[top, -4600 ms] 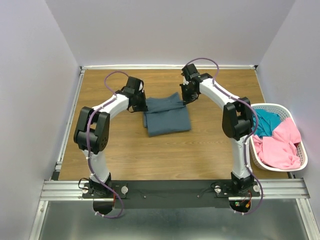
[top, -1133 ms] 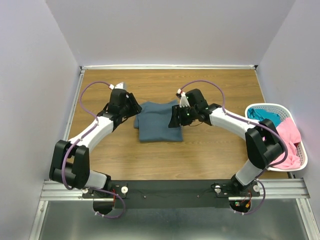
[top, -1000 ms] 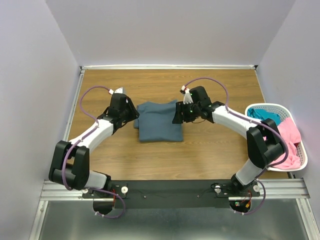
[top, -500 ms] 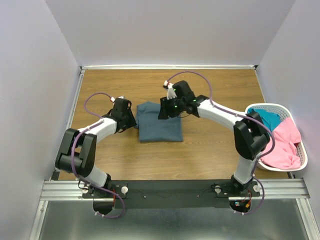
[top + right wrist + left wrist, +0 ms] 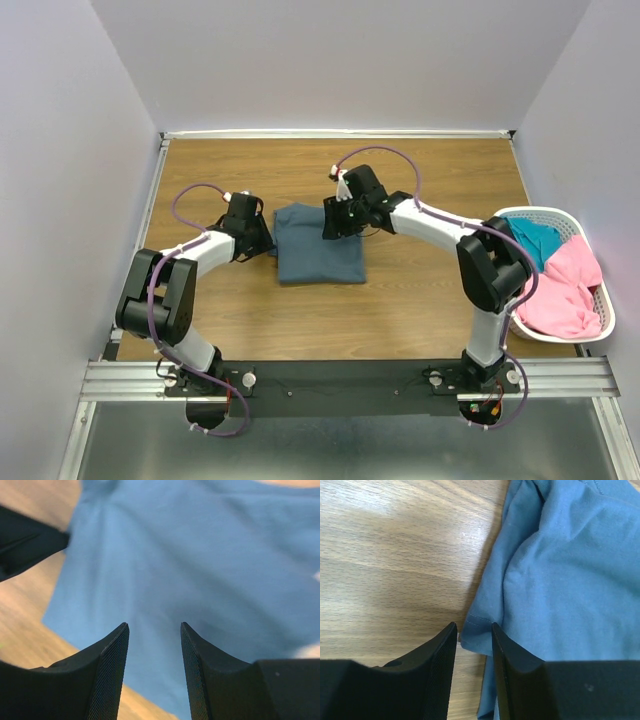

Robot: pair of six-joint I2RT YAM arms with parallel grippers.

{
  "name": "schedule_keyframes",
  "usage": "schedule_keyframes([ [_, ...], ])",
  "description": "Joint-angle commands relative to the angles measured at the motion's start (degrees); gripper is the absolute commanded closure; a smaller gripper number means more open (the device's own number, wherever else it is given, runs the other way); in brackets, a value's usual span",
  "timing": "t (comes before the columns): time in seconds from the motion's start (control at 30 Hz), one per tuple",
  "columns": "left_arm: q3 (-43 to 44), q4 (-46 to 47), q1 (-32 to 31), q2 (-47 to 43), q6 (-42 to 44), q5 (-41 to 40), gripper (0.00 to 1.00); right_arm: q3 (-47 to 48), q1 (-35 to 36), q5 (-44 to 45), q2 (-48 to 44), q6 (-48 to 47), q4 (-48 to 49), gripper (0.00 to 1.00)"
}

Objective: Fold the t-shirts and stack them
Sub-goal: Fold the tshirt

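The slate blue-grey t-shirt [image 5: 318, 245] is being shown folded into a rough rectangle, lying flat near the middle of the wooden table [image 5: 420, 300]. The left gripper [image 5: 266, 243] is being held low at the shirt's 9 o'clock edge. In the left wrist view its fingers [image 5: 442, 652] are being kept a little apart, and a hemmed corner of the shirt [image 5: 560, 590] is lying just ahead of the gap between the tips; whether the cloth is being touched cannot be told.

The right gripper [image 5: 333, 222] is being held over the shirt's 1 o'clock corner. In the right wrist view its fingers [image 5: 112, 652] are being kept apart, nothing is being clamped, and the blue-grey cloth [image 5: 210, 565] is filling the space beyond them.

At the table's 3 o'clock edge, well apart from the folded shirt, the white slotted basket [image 5: 545, 212] is being filled by the pink t-shirt [image 5: 565, 290] and the teal t-shirt [image 5: 535, 245], both crumpled, the teal one lying at the 12 o'clock end.
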Motion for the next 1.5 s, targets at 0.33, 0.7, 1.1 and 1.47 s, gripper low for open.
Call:
schedule_keyframes([
  [0.33,-0.5,1.6,0.3,1.5,0.7,2.6,0.71,6.3,-14.0,-12.0,7.9,-3.2,0.6,0.5],
  [0.7,-1.0,1.8,0.3,1.0,1.0,3.8,0.83,6.6,-13.5,-7.1,6.0,-4.1,0.3,0.52],
  [1.1,-3.0,2.1,-0.4,-0.9,0.4,7.6,1.0,-6.0,0.4,-3.5,-2.0,7.2,-0.2,0.5],
  [1.47,-4.3,2.1,-3.2,-3.6,-2.5,13.1,1.0,-6.9,-9.6,8.4,0.6,-0.5,-2.0,0.51],
])
